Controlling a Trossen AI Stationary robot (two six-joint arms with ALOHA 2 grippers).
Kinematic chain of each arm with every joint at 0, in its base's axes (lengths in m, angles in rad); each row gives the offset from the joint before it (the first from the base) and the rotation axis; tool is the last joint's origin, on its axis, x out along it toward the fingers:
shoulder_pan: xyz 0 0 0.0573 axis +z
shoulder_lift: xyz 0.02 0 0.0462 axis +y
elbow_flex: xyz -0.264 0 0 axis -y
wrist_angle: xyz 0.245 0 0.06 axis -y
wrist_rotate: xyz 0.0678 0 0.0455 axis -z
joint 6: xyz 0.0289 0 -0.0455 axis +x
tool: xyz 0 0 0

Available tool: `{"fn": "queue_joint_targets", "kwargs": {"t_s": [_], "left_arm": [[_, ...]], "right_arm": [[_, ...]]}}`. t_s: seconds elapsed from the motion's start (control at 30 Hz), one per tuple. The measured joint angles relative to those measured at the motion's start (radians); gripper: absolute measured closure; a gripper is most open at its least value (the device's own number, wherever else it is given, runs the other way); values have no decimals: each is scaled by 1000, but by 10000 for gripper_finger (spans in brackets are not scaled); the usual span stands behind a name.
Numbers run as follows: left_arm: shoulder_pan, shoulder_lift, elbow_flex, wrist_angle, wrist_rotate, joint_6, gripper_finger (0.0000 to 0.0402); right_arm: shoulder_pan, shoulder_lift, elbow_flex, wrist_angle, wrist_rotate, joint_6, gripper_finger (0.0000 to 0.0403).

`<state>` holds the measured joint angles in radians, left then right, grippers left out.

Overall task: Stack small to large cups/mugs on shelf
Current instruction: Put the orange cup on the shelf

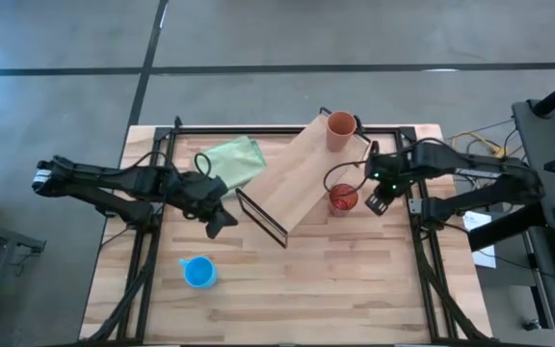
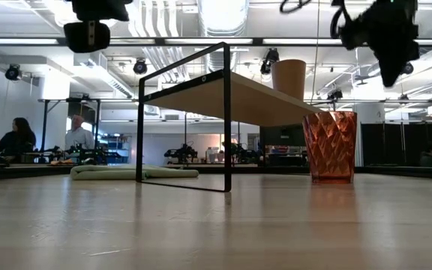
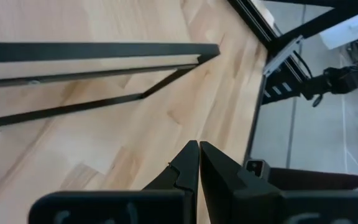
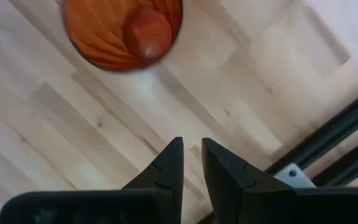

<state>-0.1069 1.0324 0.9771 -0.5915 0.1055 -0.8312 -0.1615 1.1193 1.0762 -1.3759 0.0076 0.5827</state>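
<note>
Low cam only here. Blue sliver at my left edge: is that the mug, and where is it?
Observer: Yes, the bright blue handled cup, upright on the wooden table, near-left part, apart from the light-wood shelf.
Operator: Left fingers?
Observer: The left gripper is shut, empty, between cup and shelf.
Operator: Right?
Observer: The right gripper hangs beside the translucent red tumbler, fingers nearly together, holding nothing.
</note>
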Motion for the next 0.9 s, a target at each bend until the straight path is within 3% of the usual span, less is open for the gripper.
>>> {"fn": "queue_joint_targets", "kwargs": {"t_s": [0.2, 0.53, 0.9], "left_arm": [[0, 1, -3, 0, -13, 7, 402], [0, 1, -3, 1, -42, 9, 402], [0, 1, -4, 6, -42, 9, 402]], "right_arm": [[0, 59, -47, 0, -115, 30, 351], [0, 127, -12, 7, -119, 0, 351], [-2, 114, 94, 5, 23, -3, 351]]}}
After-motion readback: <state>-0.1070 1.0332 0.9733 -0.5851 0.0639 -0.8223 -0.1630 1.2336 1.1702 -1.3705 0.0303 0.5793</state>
